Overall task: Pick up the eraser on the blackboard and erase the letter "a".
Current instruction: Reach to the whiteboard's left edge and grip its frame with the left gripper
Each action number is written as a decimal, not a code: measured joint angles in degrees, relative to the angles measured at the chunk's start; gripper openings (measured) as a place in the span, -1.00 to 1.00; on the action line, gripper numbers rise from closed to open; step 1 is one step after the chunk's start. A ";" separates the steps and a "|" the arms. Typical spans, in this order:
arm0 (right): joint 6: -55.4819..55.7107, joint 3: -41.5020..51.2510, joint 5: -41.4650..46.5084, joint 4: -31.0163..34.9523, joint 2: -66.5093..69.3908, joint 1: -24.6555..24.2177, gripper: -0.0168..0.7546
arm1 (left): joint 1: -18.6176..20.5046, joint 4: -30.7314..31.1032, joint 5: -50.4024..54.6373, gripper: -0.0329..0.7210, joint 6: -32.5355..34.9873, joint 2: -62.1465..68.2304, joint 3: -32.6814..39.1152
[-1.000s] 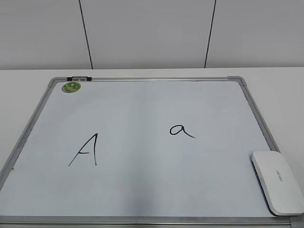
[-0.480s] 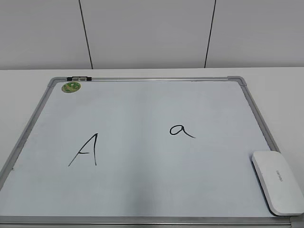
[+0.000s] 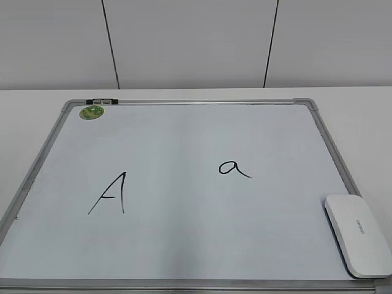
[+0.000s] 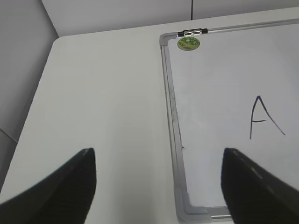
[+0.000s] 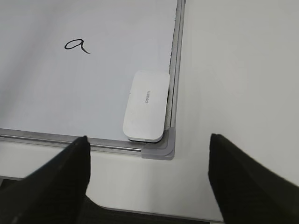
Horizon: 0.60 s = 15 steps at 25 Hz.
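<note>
The blackboard (image 3: 184, 239) is a white dry-erase board with a silver frame, lying flat on the table. The letter "a" (image 3: 233, 168) is right of centre; it also shows in the right wrist view (image 5: 77, 45). The white eraser (image 3: 358, 234) lies flat at the board's near right corner, also in the right wrist view (image 5: 146, 105). My right gripper (image 5: 148, 179) is open and empty, above the table just in front of that corner. My left gripper (image 4: 159, 186) is open and empty, above the board's near left corner (image 4: 184, 205). No arm shows in the exterior view.
A larger capital "A" (image 3: 111, 193) is on the board's left half, also in the left wrist view (image 4: 262, 117). A green sticker (image 3: 92, 111) and a small clip (image 3: 101, 100) sit at the far left corner. A white wall stands behind the table.
</note>
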 joint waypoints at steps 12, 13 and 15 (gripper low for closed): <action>0.00 0.00 0.00 0.00 0.00 0.00 0.56 | 0.00 -3.56 -0.24 0.73 1.12 39.35 -15.11; 0.00 0.00 0.00 0.00 0.00 0.00 0.56 | 0.00 -4.32 2.28 0.73 1.48 43.18 -17.88; 0.00 0.00 0.00 0.00 0.00 0.00 0.56 | 0.00 -5.76 7.05 0.73 2.28 50.01 -22.95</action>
